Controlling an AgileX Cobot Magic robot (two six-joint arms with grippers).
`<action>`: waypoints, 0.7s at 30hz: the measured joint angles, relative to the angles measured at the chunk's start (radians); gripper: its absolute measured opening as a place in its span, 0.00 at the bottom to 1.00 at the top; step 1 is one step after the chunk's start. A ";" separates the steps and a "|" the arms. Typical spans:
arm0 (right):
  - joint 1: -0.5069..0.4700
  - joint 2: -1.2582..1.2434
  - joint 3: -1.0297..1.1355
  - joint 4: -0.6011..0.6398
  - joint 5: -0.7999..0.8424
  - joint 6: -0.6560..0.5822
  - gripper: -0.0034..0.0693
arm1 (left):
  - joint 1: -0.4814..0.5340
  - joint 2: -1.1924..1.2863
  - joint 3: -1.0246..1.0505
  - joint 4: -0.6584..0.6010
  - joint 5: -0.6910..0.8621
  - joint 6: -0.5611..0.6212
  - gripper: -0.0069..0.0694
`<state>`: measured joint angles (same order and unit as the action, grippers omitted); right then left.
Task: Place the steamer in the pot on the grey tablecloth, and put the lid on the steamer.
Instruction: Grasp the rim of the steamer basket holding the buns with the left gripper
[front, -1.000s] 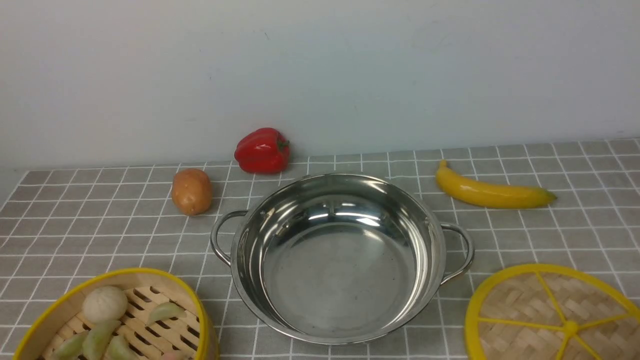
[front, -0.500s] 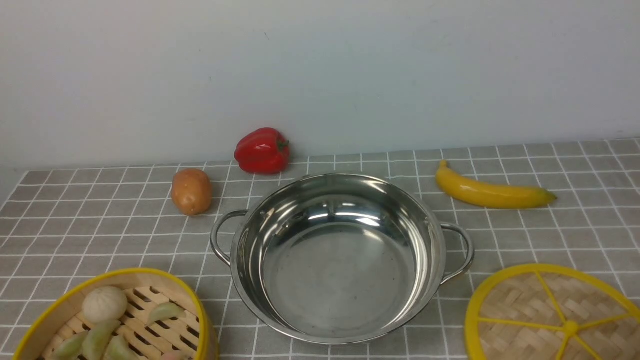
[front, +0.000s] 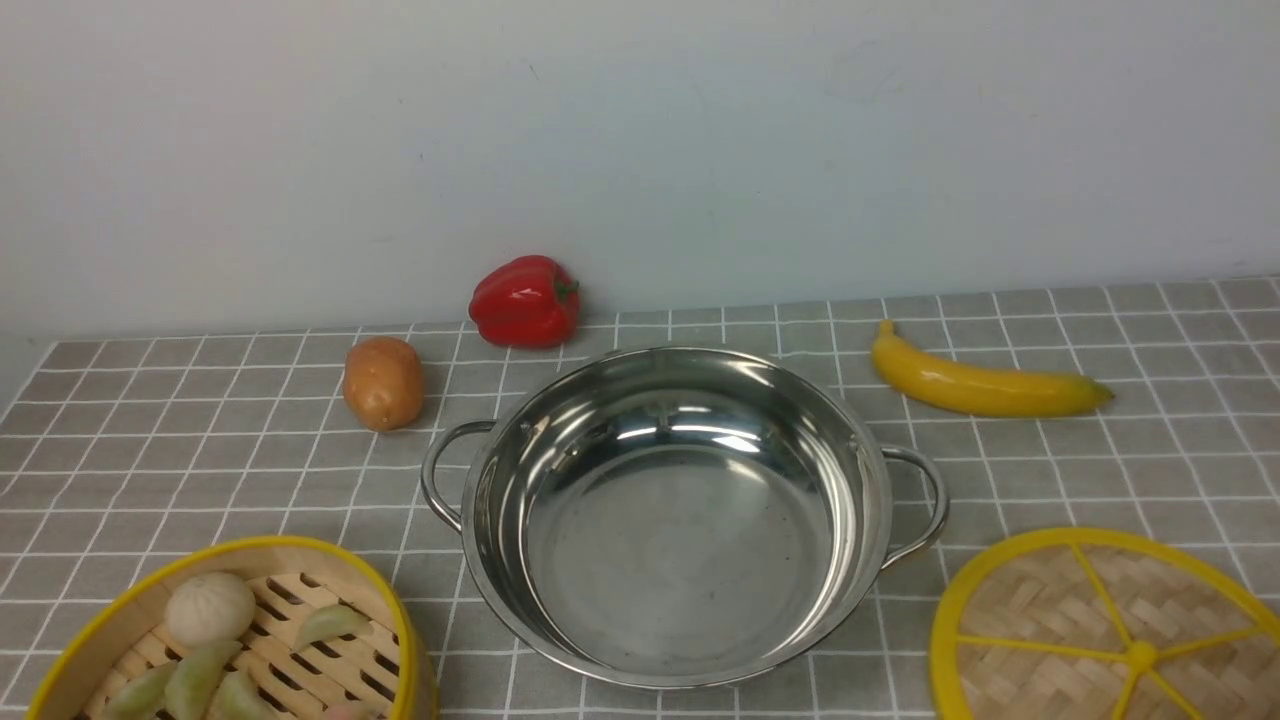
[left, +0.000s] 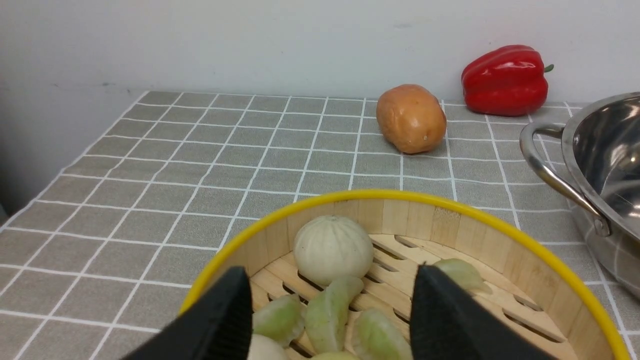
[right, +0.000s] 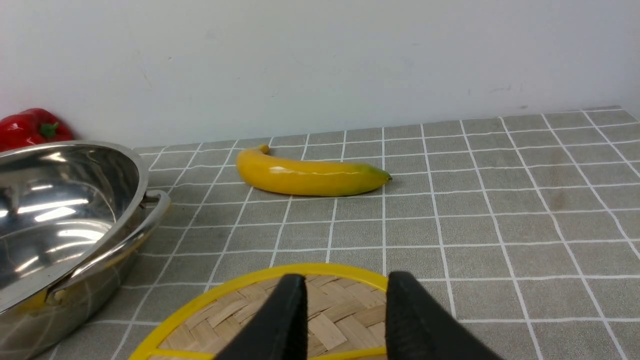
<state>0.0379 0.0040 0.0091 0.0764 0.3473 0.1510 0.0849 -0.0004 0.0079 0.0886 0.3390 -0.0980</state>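
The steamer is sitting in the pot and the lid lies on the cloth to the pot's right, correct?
No. The front view shows the steamer on the cloth left of the empty pot. The lid does lie to the pot's right.

pot (front: 690, 520), steamer (front: 300, 546), lid (front: 1040, 610) on grey tablecloth (front: 200, 460)

The pot (front: 680, 540) was polished steel, mirror-bright and smooth. The steamer (front: 300, 560) had pale, matt wooden walls and slats under a smooth yellow rim. The lid (front: 1040, 620) was rough woven bamboo with smooth yellow spokes. The grey tablecloth (front: 200, 460) looked like matt woven cloth. The pepper (front: 525, 300) and banana (front: 980, 388) shone like plastic; the potato (front: 382, 382) was duller.
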 joint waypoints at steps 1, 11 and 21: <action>0.005 0.000 0.000 0.000 0.000 0.000 0.38 | 0.000 0.000 0.000 0.005 0.000 0.005 0.62; 0.010 0.000 0.000 0.000 -0.001 0.000 0.38 | 0.000 0.000 0.000 -0.032 -0.287 -0.048 0.62; 0.010 0.000 0.000 0.000 -0.001 -0.002 0.38 | 0.000 0.000 0.000 -0.068 -0.704 -0.111 0.62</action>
<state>0.0483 0.0040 0.0091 0.0764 0.3464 0.1491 0.0849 -0.0004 0.0079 0.0208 -0.3653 -0.2088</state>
